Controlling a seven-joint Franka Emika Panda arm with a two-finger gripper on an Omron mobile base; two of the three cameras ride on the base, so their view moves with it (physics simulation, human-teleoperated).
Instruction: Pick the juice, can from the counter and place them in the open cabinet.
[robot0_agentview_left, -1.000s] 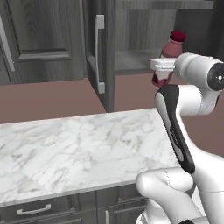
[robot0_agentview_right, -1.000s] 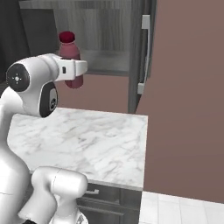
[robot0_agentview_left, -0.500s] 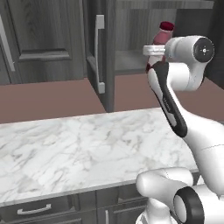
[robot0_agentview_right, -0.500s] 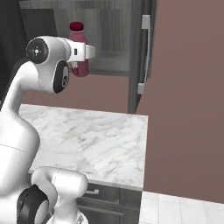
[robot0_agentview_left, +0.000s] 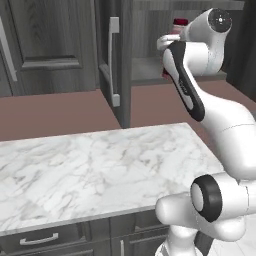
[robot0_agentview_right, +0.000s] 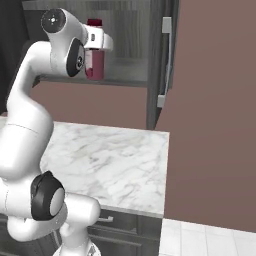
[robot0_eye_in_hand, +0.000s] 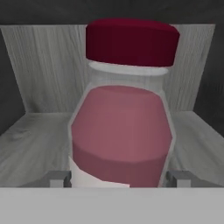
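Veined marble counter (robot0_agentview_left: 95, 170) below the open cabinet (robot0_agentview_right: 127, 75). The gripper (robot0_eye_in_hand: 118, 181) clasps the upright juice (robot0_agentview_right: 95, 62) at the grey wood-grain shelf (robot0_eye_in_hand: 30, 144); mauve wall behind.

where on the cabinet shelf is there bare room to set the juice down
The open cabinet's shelf lies bare on both sides of the juice, out to the side walls and back panel. The only crowded spot is the middle, where the gripper holds the bottle. The counter is also bare.
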